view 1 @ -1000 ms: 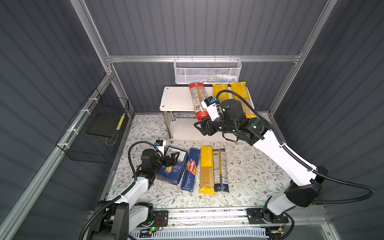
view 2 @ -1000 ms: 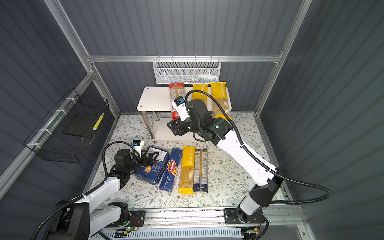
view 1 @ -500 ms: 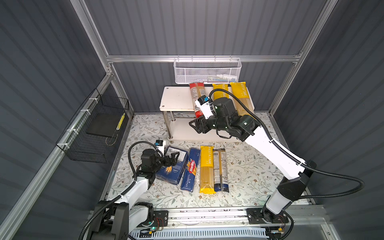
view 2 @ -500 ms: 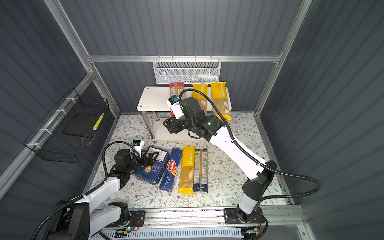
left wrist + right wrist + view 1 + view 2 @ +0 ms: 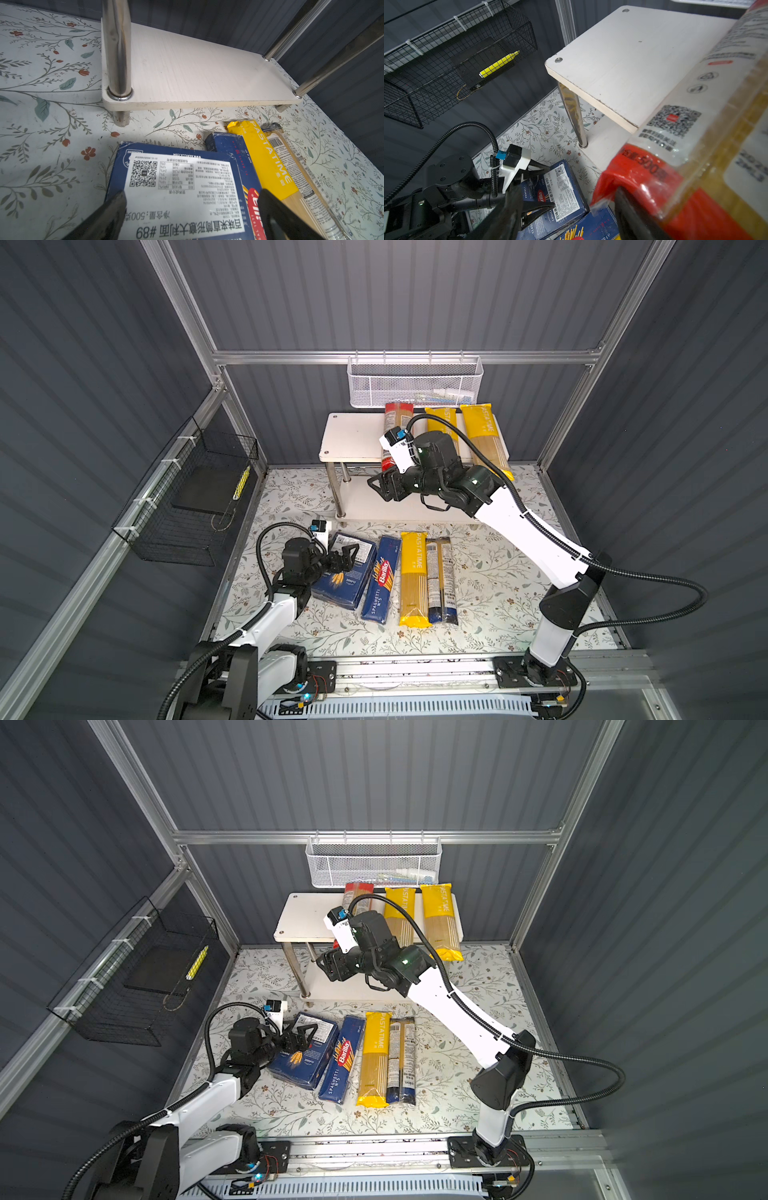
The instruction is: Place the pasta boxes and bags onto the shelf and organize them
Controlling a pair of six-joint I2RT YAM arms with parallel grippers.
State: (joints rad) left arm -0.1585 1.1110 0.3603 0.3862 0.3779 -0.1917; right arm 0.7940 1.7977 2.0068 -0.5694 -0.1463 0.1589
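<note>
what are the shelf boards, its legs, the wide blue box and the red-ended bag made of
Shelf board: looks like white-laminated wood board, matte, with faint grain and a chipped edge.
Legs: polished metal tube, mirror reflections.
Wide blue box: likely printed cardboard, crisp folded edges, paper label.
Red-ended bag: clear glossy plastic film, wrinkled, pasta visible through it.

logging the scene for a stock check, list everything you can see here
shelf: 1, white, back centre
red-ended packet: 1, red and clear, shelf top
yellow packets: 3, yellow, two shelf top, one table
dark packet: 1, blue-black, table
wide box: 1, dark blue, table
slim box: 1, dark blue, table
mesh basket: 1, white, back rail
wire basket: 1, black, left wall
marker: 1, yellow, wire basket
left gripper: 1, black, open over wide box
right gripper: 1, black, open by red-ended packet
</note>
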